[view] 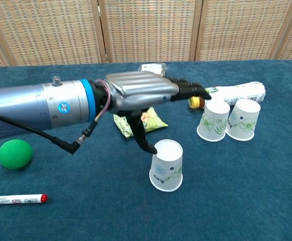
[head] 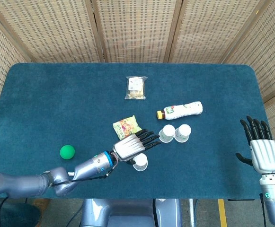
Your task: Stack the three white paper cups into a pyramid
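Note:
Two white paper cups (head: 166, 133) (head: 182, 133) with green prints stand upside down side by side, seen also in the chest view (view: 213, 120) (view: 243, 119). A third cup (head: 140, 162) (view: 167, 165) stands upside down alone, nearer the front edge. My left hand (head: 132, 144) (view: 143, 93) hovers just above and behind that third cup, fingers spread out flat, holding nothing. My right hand (head: 261, 149) is level at the far right of the table, fingers straight and apart, empty.
A yellow-green snack bag (head: 127, 126) lies behind the left hand. A bottle (head: 181, 110) lies on its side behind the cup pair. A clear cracker packet (head: 136, 88) sits farther back. A green ball (head: 67, 152) and a red-capped marker (view: 15, 199) lie at the left front.

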